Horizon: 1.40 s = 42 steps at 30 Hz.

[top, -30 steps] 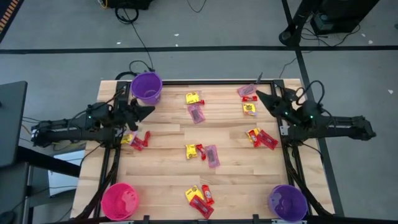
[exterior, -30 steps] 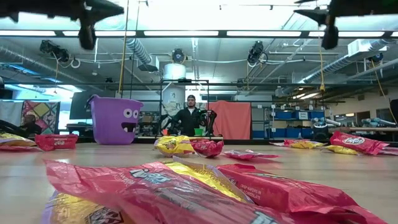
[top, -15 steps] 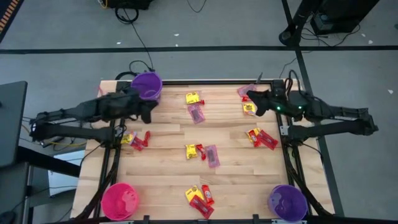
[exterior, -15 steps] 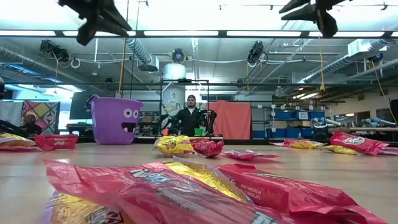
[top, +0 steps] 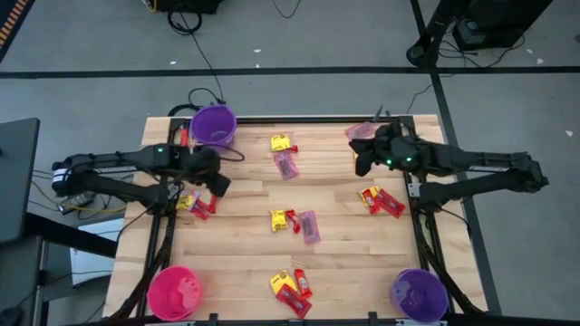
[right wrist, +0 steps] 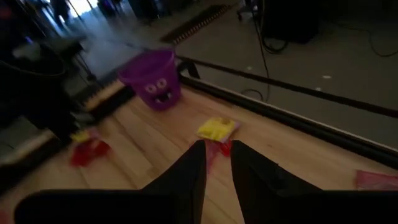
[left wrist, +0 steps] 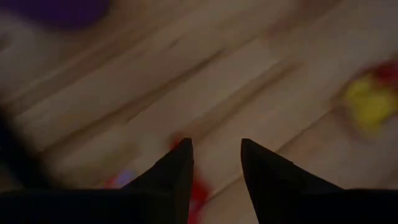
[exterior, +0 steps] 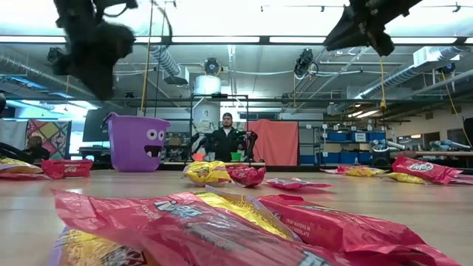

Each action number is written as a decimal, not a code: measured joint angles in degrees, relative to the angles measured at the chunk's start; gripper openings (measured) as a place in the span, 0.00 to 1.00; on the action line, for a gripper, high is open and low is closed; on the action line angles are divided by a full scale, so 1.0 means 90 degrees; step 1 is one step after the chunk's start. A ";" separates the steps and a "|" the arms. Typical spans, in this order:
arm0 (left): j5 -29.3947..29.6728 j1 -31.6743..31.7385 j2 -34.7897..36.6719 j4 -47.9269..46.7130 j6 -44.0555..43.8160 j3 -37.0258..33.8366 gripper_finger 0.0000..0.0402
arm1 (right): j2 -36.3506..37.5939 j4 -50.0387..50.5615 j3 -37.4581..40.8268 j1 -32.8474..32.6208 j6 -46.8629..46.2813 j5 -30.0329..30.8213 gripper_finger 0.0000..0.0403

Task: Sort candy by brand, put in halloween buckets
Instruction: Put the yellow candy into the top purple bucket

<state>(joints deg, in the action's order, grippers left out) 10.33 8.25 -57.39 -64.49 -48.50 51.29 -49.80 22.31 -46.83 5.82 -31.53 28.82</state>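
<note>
Candy lies in small clusters on the wooden table: yellow (top: 283,142) and mauve (top: 288,165) packets at the far middle, a yellow-and-red pile (top: 198,204) at the left, and others at the middle (top: 284,219), right (top: 381,201) and near edge (top: 290,288). One purple bucket (top: 214,125) stands at the far left corner, a pink one (top: 175,292) at the near left and a second purple one (top: 419,293) at the near right. My left gripper (left wrist: 216,146) hangs open, pointing down, just beside the left pile. My right gripper (right wrist: 216,146) is open with a narrow gap, high over the far right part (top: 360,165).
A mauve packet (top: 362,132) lies at the far right corner under my right arm. Bare wood (top: 245,249) lies between the clusters. In the low view a heap of red and yellow wrappers (exterior: 222,222) fills the foreground, and a person (exterior: 225,140) stands far behind the table.
My left gripper has come down lower over the table, tipped from nearly level to pointing down, and gone toward the near edge, close to the left pile. My right gripper has gone from the right edge toward the table's left and tipped somewhat downward. No candy has moved.
</note>
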 joint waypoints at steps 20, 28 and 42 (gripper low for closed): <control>0.0091 0.0111 -0.2542 -0.0987 0.0508 -0.0624 0.35 | -0.0623 -0.0046 0.0000 0.0036 0.0167 -0.0163 0.20; -0.0629 0.0155 -0.2534 0.0095 0.0044 -0.1561 0.35 | -0.0629 -0.0089 0.0000 0.0092 0.0552 -0.0163 0.20; -0.0266 0.0160 -0.2528 0.0220 -0.0013 -0.2123 0.31 | -0.0627 -0.0174 0.0002 0.0416 0.0857 -0.0210 0.20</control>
<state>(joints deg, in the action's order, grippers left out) 7.93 9.69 -80.14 -62.51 -48.62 32.18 -55.44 20.74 -46.81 9.57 -23.81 26.93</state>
